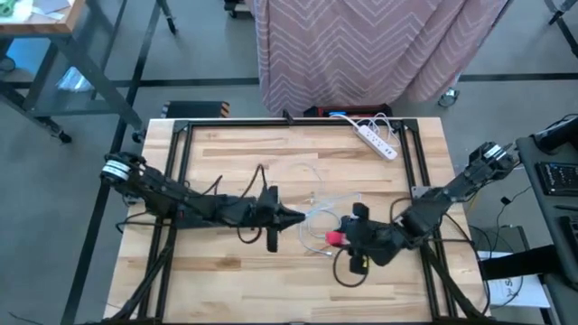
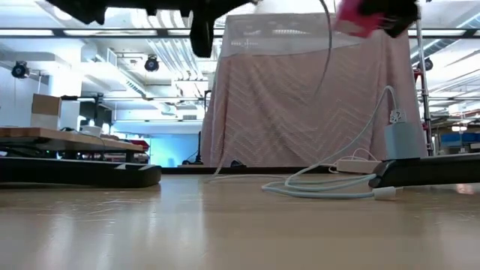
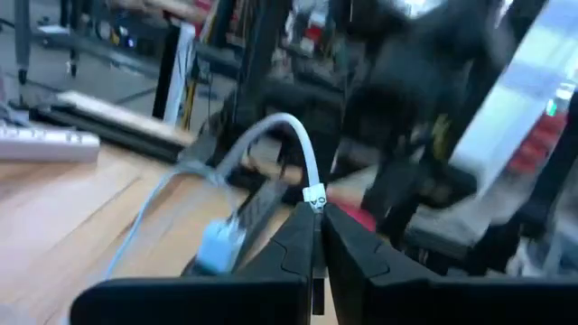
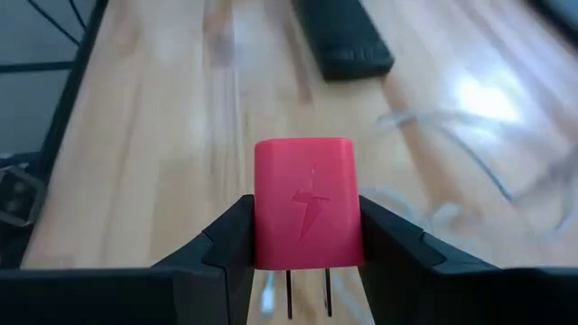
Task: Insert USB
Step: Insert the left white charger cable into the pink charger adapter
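One red charger, prongs showing, clamped in the right end effector above mid-tabletop. Left end effector pinched together on one white cable, just beside the charger. One power strip beyond both at the far edge; bare wood nearer.

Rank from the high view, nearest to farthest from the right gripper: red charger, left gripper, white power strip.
1. red charger: clamped between the fingers of the right gripper, near the table's middle.
2. left gripper: just past the charger on the left side, shut on a white cable.
3. white power strip: at the table's far edge, well apart from both arms.
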`<action>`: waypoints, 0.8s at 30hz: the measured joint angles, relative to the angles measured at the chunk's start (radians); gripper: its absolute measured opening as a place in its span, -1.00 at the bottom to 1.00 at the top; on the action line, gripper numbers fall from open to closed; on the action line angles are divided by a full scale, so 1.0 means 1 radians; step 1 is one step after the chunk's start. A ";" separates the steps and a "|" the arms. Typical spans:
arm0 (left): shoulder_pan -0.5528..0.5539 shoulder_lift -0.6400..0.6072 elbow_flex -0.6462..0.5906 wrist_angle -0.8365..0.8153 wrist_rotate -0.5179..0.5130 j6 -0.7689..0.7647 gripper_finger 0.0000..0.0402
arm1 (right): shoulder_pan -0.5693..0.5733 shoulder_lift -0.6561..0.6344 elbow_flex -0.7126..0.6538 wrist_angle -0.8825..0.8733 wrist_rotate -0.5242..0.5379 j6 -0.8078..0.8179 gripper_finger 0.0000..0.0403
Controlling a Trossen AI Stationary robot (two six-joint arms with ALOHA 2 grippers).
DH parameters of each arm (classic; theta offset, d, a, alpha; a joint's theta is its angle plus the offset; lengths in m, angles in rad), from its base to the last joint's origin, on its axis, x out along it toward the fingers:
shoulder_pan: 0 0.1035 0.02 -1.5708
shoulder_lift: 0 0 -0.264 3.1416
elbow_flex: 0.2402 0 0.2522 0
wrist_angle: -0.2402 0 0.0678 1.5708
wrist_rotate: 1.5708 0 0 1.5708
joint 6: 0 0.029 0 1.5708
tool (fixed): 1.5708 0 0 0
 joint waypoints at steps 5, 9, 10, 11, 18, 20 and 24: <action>-0.003 0.003 0.001 -0.019 0.068 0.035 -0.99 | -0.068 0.019 0.090 0.022 0.003 -0.111 -0.31; -0.004 0.011 0.020 -0.037 0.097 0.051 -0.99 | -0.100 0.022 0.144 0.020 -0.006 -0.175 -0.31; -0.006 0.013 0.026 -0.037 0.111 0.058 -0.99 | -0.104 0.022 0.154 0.021 -0.008 -0.187 -0.31; -0.008 0.013 0.032 -0.034 0.123 0.065 -0.98 | -0.108 0.022 0.161 0.019 -0.008 -0.194 -0.31; -0.022 0.013 0.049 -0.037 0.129 0.089 -0.99 | -0.112 0.023 0.184 -0.013 -0.012 -0.208 -0.31; -0.022 0.013 0.049 -0.049 0.126 0.089 -0.99 | -0.111 0.024 0.181 -0.016 -0.014 -0.208 -0.31; -0.022 0.013 0.049 -0.128 0.120 0.088 -0.99 | -0.111 0.024 0.164 -0.033 -0.016 -0.192 -0.31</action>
